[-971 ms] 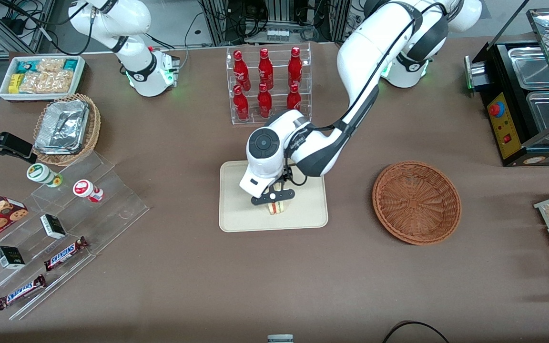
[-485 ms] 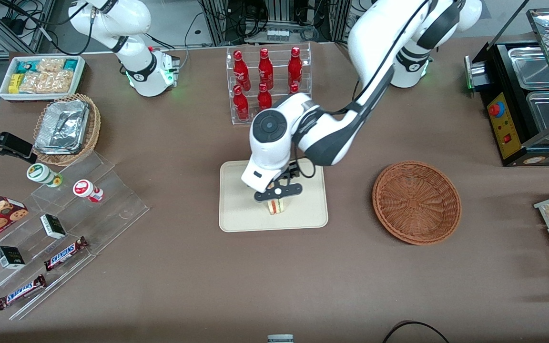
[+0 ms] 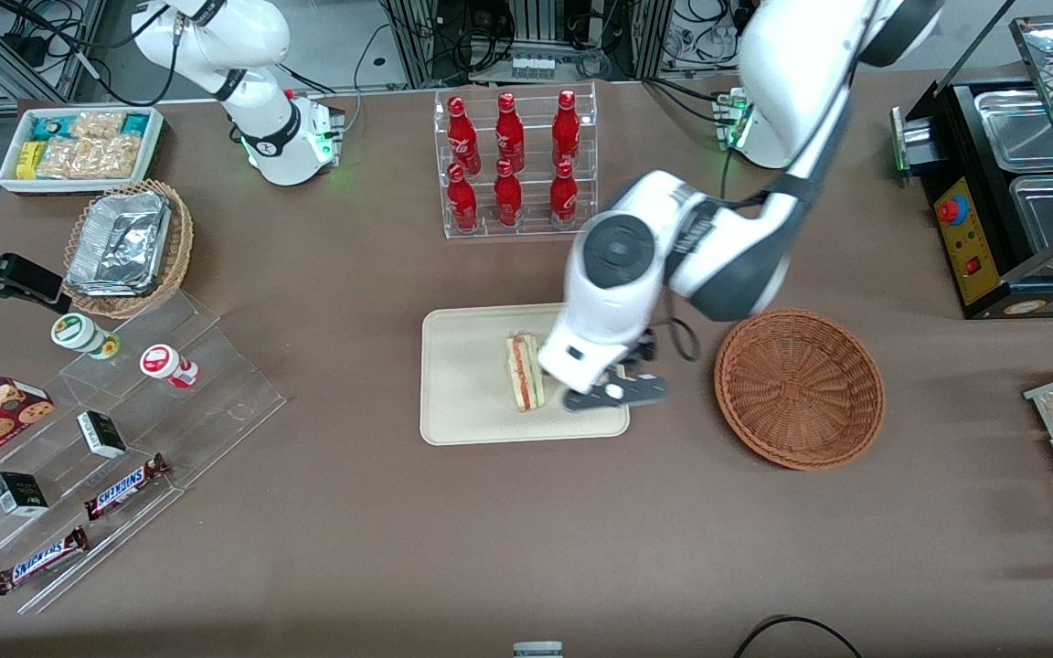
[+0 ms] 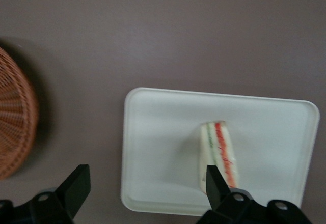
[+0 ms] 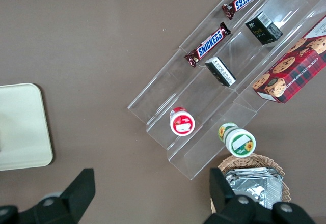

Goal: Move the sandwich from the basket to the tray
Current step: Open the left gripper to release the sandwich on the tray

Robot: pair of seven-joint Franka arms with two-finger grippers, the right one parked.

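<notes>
The sandwich point(image 3: 525, 372) is seen lying on the tray point(image 3: 462, 384), filling stripes up, nothing gripping it. The gripper point(image 3: 616, 393) is held above the tray's edge nearest the basket point(image 3: 799, 388), just beside the sandwich and apart from it; the jaws are spread wide with nothing between them (plain in the wrist view, where the sandwich point(image 4: 219, 155) on the tray point(image 4: 158, 147) shows past one finger point(image 4: 216, 183)). The basket point(image 4: 15, 119) holds nothing and is set on the worktop point(image 3: 526, 530) toward the working arm's end, near the tray but not touching it.

Farther from the front camera than the tray, a clear rack point(image 3: 517, 164) is loaded with six red bottles point(image 3: 508, 123) in two rows of three; their script cannot be read. Part of the tray is covered by the arm's white wrist point(image 3: 613, 292) in the front view.

Toward the parked arm's end, a stepped clear display point(image 3: 124, 429) carries two Snickers bars point(image 5: 209, 43) (wrappers legible), two small dark boxes point(image 5: 263, 29), and two round lidded cups, one red-topped point(image 5: 182, 121) and one green-topped point(image 5: 236, 140). A red box reading "CHOCOLATE CHIP SHORTBREAD" point(image 5: 295, 71) is laid beside it. A tan wicker basket of foil containers point(image 3: 124, 242) and a white bin of snack packets point(image 3: 79, 146) are placed farther from the camera. A black warmer with steel pans point(image 3: 1011, 183) is stood at the working arm's end.
</notes>
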